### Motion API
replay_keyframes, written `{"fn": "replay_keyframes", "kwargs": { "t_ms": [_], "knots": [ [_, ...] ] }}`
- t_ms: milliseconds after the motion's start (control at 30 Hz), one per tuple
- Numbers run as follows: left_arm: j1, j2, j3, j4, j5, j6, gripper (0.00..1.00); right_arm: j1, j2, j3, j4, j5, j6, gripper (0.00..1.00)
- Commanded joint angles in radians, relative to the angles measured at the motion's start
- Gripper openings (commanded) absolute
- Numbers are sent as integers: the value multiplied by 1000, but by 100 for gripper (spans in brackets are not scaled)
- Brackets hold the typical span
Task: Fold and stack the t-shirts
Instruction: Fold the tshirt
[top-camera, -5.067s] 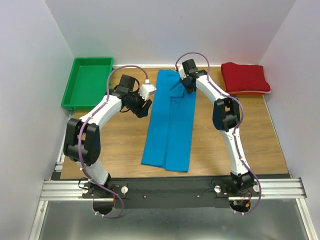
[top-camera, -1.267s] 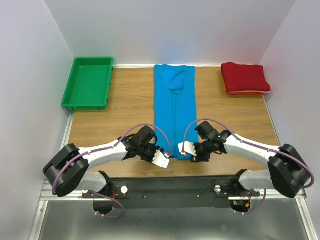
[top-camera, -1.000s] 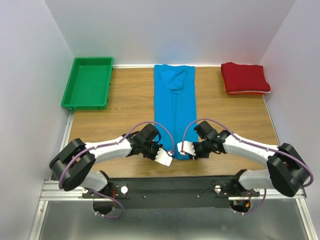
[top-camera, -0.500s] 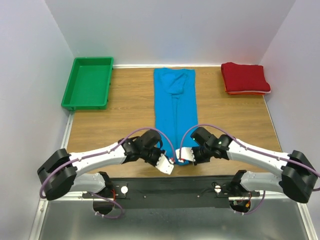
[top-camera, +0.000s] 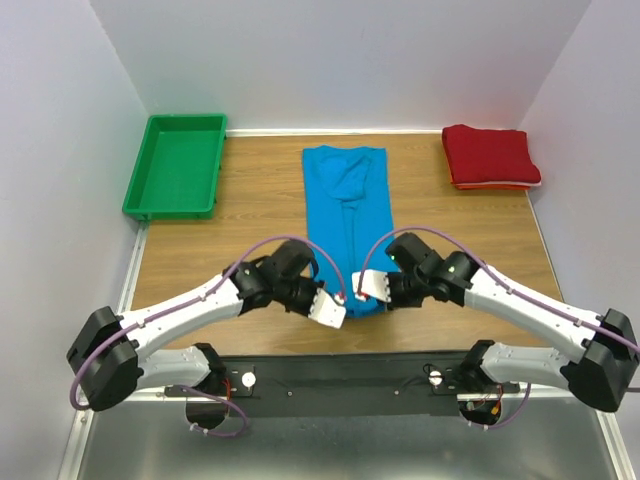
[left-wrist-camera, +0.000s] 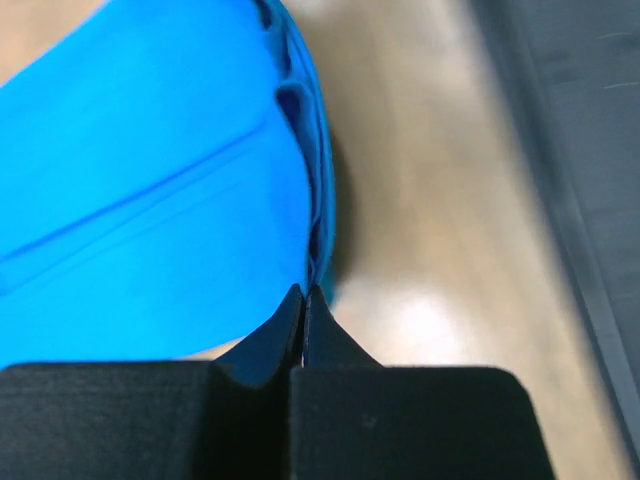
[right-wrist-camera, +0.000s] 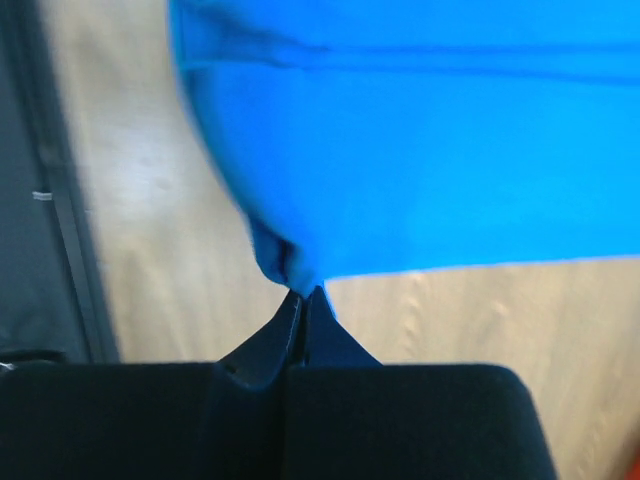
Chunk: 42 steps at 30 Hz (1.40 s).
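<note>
At the lower middle of the overhead view, the left claw (left-wrist-camera: 303, 295) and the right claw (right-wrist-camera: 303, 295) are each clenched on a near hem corner of the blue t-shirt (top-camera: 347, 215), which lies as a long narrow strip up the centre of the surface (top-camera: 240, 210). The step in hand looks like the hem-to-collar fold: next, both corners need lifting together and carrying evenly toward the far collar end, before stacking with the folded red t-shirt (top-camera: 490, 155) at upper right
</note>
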<state>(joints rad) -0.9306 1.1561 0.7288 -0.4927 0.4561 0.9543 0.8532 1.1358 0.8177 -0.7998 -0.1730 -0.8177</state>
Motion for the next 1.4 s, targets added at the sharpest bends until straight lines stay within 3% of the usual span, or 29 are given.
{"fn": "replay_keyframes", "kwargs": {
  "t_ms": [0, 267, 567, 967, 1233, 1333, 1367],
  "knots": [
    [105, 46, 90, -30, 36, 83, 0, -92, 67, 107, -13, 18, -76, 0],
    [255, 232, 262, -9, 30, 216, 0, -268, 270, 285, 27, -51, -247, 0],
    [404, 499, 561, -99, 64, 343, 0, -396, 496, 519, 62, -111, -386, 0],
    [495, 799, 862, -135, 62, 412, 0, -494, 837, 814, 74, -155, -469, 0],
    [521, 898, 926, -136, 47, 426, 1, -503, 946, 891, 91, -151, -483, 0],
    [530, 921, 934, -121, 41, 406, 7, -506, 969, 913, 111, -151, -468, 8],
    [536, 926, 937, -100, 26, 394, 11, -506, 973, 931, 116, -152, -454, 21]
  ]
}}
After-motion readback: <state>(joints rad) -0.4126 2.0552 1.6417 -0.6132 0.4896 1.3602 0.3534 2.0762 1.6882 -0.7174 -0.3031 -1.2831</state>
